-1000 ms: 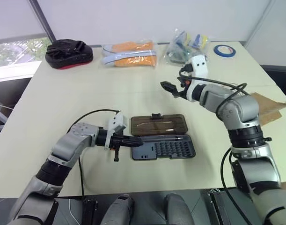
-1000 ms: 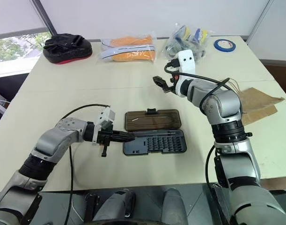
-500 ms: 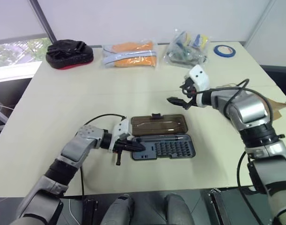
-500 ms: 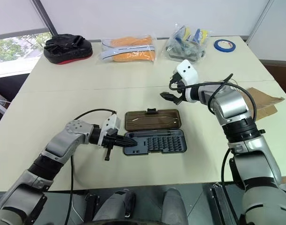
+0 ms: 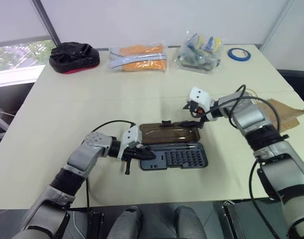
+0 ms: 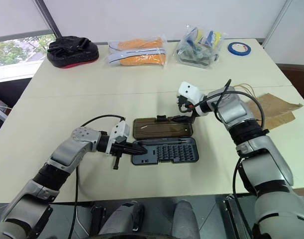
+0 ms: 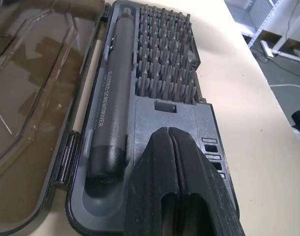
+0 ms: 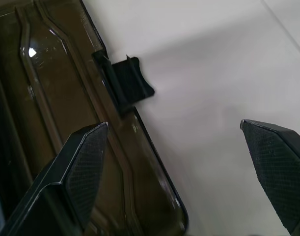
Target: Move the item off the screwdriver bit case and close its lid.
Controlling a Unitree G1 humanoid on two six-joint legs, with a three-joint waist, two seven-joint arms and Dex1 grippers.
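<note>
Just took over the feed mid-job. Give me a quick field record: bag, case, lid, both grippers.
paper bag: off the case, at the table's right edge
screwdriver bit case: open, bits and driver exposed
lid: lying flat open behind the tray, not closed
left gripper: shut, tips on the tray's left end
right gripper: open, at the lid's far edge near the latch tab

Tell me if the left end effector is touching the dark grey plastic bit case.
Touching: the left wrist view shows the shut left end effector pressed on the case tray.
</note>
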